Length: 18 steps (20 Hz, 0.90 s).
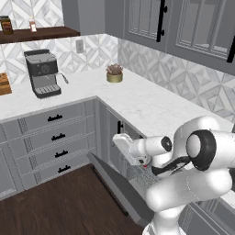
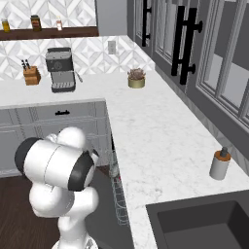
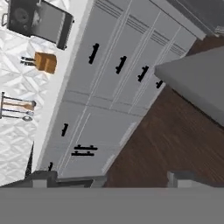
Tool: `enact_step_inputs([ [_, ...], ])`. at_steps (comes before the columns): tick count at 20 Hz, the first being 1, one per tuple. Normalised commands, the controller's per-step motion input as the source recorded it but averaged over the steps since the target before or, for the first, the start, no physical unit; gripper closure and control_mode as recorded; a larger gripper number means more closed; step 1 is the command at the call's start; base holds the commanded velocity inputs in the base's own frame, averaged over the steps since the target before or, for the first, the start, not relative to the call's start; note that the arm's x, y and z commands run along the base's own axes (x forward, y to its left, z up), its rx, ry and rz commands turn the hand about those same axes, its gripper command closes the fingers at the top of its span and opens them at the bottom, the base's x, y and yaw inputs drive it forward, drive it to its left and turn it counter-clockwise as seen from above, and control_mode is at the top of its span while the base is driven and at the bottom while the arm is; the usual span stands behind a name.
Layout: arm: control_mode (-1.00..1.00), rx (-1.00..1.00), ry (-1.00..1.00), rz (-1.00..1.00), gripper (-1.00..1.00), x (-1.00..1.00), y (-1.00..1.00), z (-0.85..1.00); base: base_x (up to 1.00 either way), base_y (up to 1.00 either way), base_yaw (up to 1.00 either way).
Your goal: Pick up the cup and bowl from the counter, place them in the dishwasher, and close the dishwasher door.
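Dishwasher door (image 1: pixel 120 193), a flat grey panel, hangs lowered beside wire racks (image 2: pixel 118 194); gripper (image 3: pixel 109 178) spread wide, empty.

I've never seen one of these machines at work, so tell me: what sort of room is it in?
A home kitchen, and a computer-drawn one by the look of it. A coffee machine stands on a white marble-look counter, a dark sink is set into it, and a dishwasher stands open under it.

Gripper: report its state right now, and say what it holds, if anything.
Gripper: open and holding nothing; the fingertips stand wide apart in the hand view, facing the grey drawers and wood floor.
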Motion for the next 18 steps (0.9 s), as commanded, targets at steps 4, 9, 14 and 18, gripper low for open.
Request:
enact_step_inputs([
  [4,-1.00,0.21,-0.68,0.21,-1.00,0.06,0.99,0.56,0.00,0.00,0.00],
  [9,-1.00,-0.03,-1.00,0.15,-1.00,0.20,0.69,0.01,0.00,0.00,0.00],
  [14,-1.00,-0.20,-1.00,0.06,-1.00,0.27,0.65,0.00,0.00,0.00,0.00],
  [18,-1.00,-0.57,-1.00,0.02,-1.00,0.05,0.33,-0.16,0.00,0.00,0.00],
])
